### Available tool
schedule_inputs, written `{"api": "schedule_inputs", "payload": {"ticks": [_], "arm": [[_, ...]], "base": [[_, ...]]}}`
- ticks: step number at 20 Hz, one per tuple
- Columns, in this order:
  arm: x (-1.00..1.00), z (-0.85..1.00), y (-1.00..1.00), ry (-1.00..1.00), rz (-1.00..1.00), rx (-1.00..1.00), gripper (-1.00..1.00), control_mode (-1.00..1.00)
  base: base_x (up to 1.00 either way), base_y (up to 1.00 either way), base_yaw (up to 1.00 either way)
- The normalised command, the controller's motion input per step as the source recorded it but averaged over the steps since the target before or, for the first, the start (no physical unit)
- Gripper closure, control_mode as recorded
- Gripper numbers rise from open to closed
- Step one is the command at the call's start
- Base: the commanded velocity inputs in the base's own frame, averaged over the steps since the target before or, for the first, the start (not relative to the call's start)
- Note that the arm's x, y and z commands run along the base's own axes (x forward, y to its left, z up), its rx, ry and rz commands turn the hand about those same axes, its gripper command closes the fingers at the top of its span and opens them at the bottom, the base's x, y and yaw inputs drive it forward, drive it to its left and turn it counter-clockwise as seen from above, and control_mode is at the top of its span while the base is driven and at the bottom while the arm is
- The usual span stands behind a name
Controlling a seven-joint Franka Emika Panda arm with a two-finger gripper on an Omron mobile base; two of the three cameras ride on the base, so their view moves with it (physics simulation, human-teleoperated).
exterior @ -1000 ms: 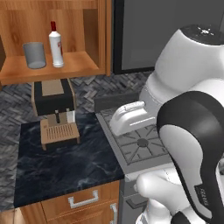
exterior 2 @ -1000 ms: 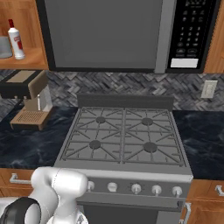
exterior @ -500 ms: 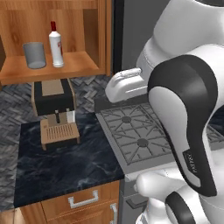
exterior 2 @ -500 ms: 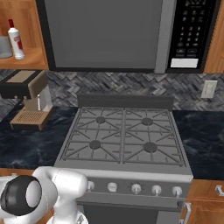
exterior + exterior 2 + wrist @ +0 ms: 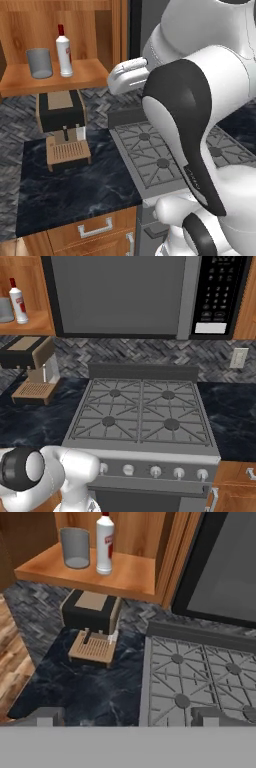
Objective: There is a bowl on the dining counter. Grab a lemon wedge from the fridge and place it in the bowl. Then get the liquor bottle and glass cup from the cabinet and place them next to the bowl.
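reaching into the cabinet (image 5: 100, 30) could go badly if the wide-spread jaws catch the liquor bottle (image 5: 63, 51) and the glass cup (image 5: 39, 63) together, since the two stand just beside each other on the shelf and a nudge to one may topple the other onto the coffee machine (image 5: 61, 111) below. the arm stands raised and bent beside the stove (image 5: 142, 413), its hand aimed forward and down toward the shelf. the gripper (image 5: 127, 717) is fully open, holds nothing, and sits well apart from both things.
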Motion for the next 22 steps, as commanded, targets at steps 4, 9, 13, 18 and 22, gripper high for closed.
{"api": "schedule_inputs", "payload": {"ticks": [4, 9, 13, 18, 22], "arm": [[0.34, 0.06, 0.07, -0.19, 0.0, 0.02, -1.0, -1.0], [0.47, 0.13, 0.12, -0.11, 0.0, 0.02, -1.0, -1.0], [0.54, 0.13, 0.2, -0.03, 0.0, 0.03, -1.0, -1.0], [0.43, 0.05, 0.34, 0.0, 0.01, 0.04, -1.0, -1.0], [0.44, 0.0, 0.4, 0.0, 0.02, 0.04, -1.0, -1.0]], "base": [[0.0, 0.0, 0.0], [0.0, 0.0, 0.0], [0.0, 0.0, 0.0], [0.0, 0.0, 0.0], [0.0, 0.0, 0.0]]}}
